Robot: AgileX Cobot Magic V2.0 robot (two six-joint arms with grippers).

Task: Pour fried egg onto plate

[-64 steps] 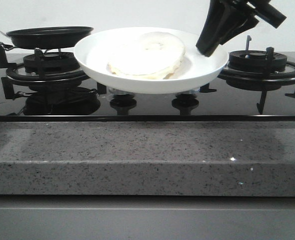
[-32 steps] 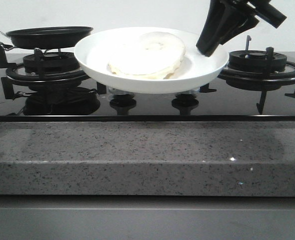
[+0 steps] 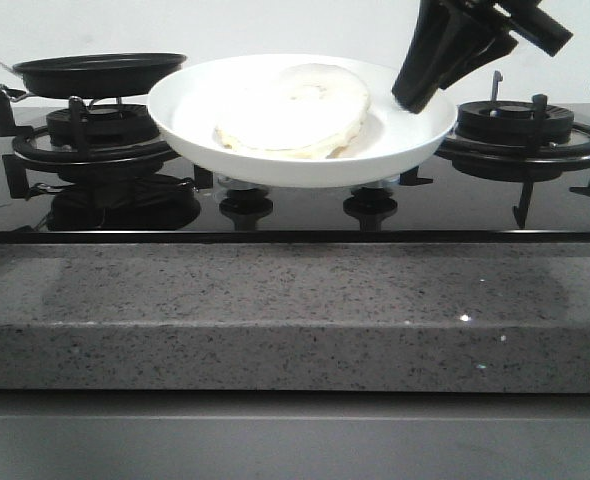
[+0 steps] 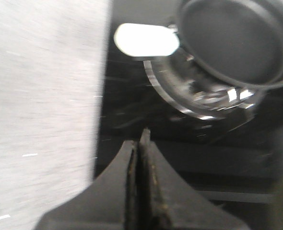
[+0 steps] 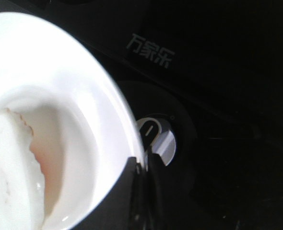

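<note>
The white plate (image 3: 305,168) hangs just above the black glass hob, between the two burners. The fried egg (image 3: 295,110) lies pale and flat in its middle. My right gripper (image 3: 412,98) comes down from the upper right and is shut on the plate's right rim. In the right wrist view its jaws (image 5: 142,165) pinch the plate's rim (image 5: 108,96), with the egg (image 5: 7,163) lying inside. My left gripper (image 4: 142,139) is out of the front view; its jaws are shut on nothing, over the hob near the frying pan's pale handle (image 4: 146,40).
An empty black frying pan (image 3: 100,72) sits on the left burner (image 3: 90,130), also seen from the left wrist (image 4: 237,38). The right burner (image 3: 515,125) is bare. Two knobs (image 3: 246,205) (image 3: 371,205) stand under the plate. A grey speckled counter edge (image 3: 295,310) runs along the front.
</note>
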